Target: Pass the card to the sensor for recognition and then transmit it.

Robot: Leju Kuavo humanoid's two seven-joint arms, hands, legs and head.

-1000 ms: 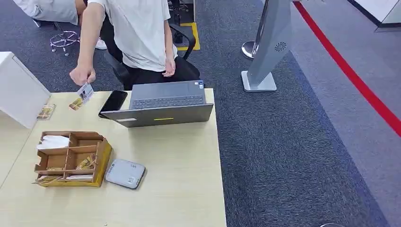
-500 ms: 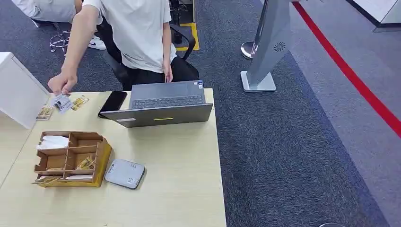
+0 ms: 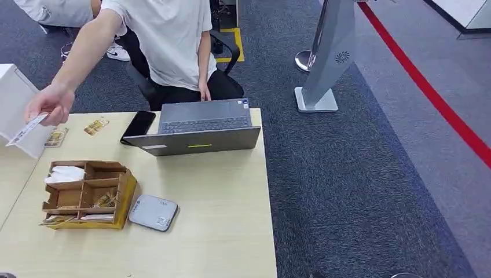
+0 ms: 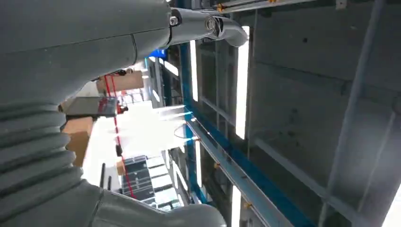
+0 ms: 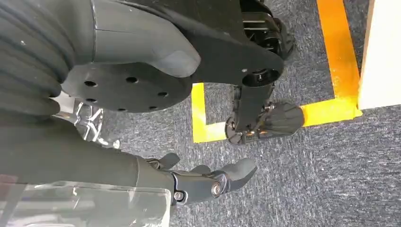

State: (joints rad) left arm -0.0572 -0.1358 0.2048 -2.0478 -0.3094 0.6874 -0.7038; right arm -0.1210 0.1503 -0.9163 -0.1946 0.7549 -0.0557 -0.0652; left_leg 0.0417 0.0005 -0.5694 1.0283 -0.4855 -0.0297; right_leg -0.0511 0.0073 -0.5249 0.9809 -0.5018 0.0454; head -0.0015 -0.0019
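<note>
left hand (image 4: 94,71): spread, holds nothing | right hand (image 5: 156,156): fingers apart, holds nothing | card (image 3: 24,130): past table (image 3: 220,202) edge

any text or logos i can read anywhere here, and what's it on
No words or numbers are legible.
Grey stand: a round swirl emblem, no lettering.
Grey sensor box: small markings, too blurred to read.
Laptop: a small sticker, too small to read.
Card in the person's hand: print unreadable.
</note>
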